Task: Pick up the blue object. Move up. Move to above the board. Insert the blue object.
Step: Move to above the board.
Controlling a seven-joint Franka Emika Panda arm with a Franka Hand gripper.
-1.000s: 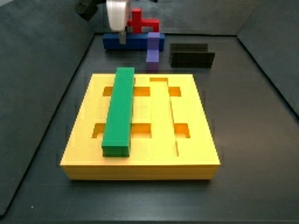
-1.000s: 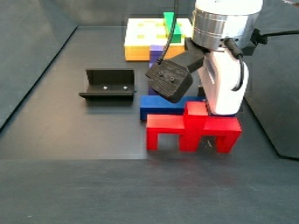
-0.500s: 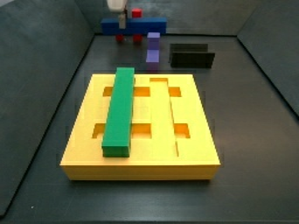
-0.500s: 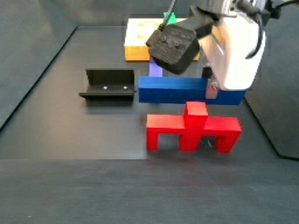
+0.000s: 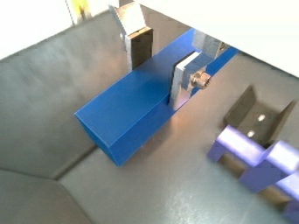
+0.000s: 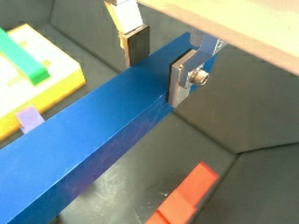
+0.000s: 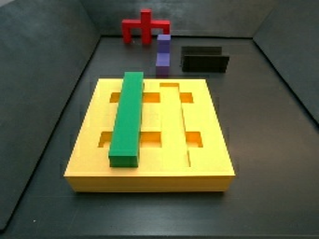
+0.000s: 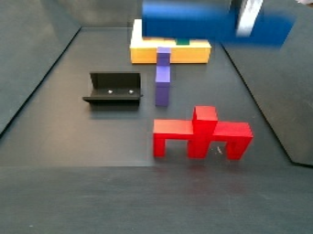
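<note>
One long matte blue object sits clamped in the tool.

Gripper sits astride the blue object, one finger on each long side, high above the floor. On the board, a bar lies lengthwise. Fixture at the board's 12 o'clock.

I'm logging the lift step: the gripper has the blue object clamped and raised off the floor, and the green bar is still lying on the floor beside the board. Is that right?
Not quite. The green bar lies on top of the board, in one of its long grooves, not on the floor; a side view shows it. The rest holds: in both wrist views the gripper is clamped on the blue object, which is raised off the floor.
</note>
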